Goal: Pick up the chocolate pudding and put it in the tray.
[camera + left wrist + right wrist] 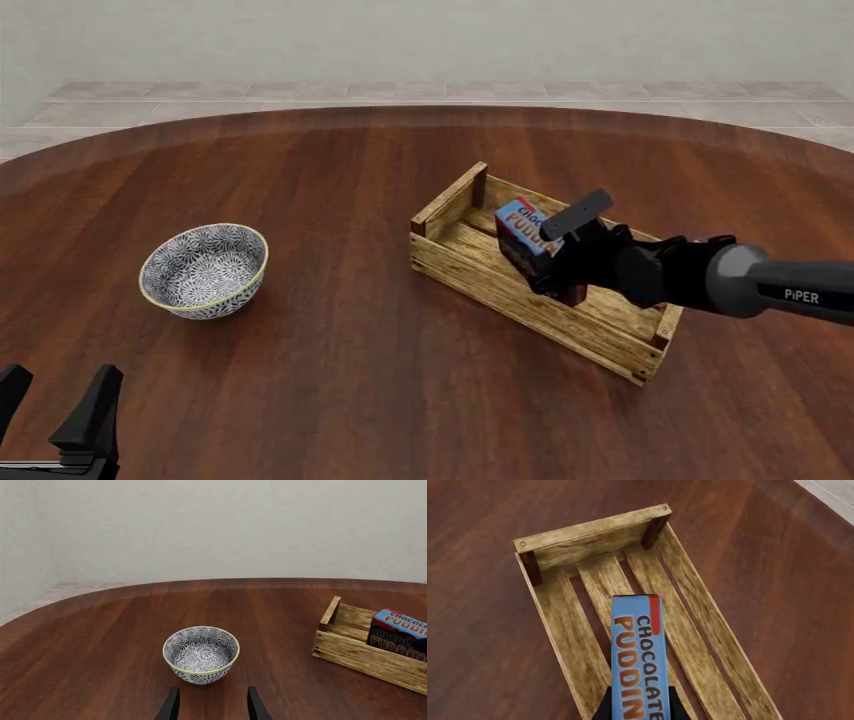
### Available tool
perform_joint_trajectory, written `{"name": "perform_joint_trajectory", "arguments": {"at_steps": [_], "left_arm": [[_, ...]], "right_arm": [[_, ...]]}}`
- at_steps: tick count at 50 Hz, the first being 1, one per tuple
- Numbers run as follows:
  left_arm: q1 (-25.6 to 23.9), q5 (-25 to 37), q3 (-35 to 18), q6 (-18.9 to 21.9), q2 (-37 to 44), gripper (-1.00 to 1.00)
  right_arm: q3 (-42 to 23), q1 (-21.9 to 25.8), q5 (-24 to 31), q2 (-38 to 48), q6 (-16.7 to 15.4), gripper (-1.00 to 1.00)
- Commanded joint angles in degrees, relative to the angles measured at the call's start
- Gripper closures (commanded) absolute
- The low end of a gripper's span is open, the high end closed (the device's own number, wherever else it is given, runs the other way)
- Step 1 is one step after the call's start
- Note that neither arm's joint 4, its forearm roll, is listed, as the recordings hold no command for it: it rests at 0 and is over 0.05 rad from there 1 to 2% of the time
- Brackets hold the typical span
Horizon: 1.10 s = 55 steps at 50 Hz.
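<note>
The chocolate pudding (523, 238) is a small carton with a light-blue top and orange and dark brown lettering. My right gripper (553, 264) is shut on it and holds it tilted inside the walls of the wooden slat tray (461, 272). Whether it touches the slats I cannot tell. In the right wrist view the carton (637, 655) sits between my fingertips (674, 707) over the tray floor (594, 535). My left gripper (54, 402) is open and empty at the near left edge. The left wrist view shows it (212, 707), the tray (360, 657) and the carton (400, 632).
A round blue-white patterned bowl (204, 268) stands on the dark wooden table (334, 380) to the left of the tray, just ahead of my left gripper in the left wrist view (200, 655). The table's curved far edge meets a tiled floor.
</note>
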Motion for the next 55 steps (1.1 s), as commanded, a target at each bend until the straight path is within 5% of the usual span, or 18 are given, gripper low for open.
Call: {"name": "perform_joint_trajectory", "arguments": {"at_steps": [1, 8, 9, 27, 55], "left_arm": [[0.0, 0.0, 0.0, 0.0, 0.0, -1.00], [0.0, 0.0, 0.0, 0.0, 0.0, -1.00], [0.0, 0.0, 0.0, 0.0, 0.0, -1.00], [0.0, 0.0, 0.0, 0.0, 0.0, -1.00], [0.0, 0.0, 0.0, 0.0, 0.0, -1.00]], "right_arm": [[0.3, -0.1, -0.6, 1.8, 1.6, 1.00], [0.0, 0.2, -0.1, 1.7, 2.8, 1.00], [-0.1, 0.0, -0.1, 1.7, 2.6, -1.00], [-0.1, 1.4, 2.2, -0.4, 4.8, -1.00], [-1.7, -0.5, 11.1, -10.5, -0.2, -1.00]]}}
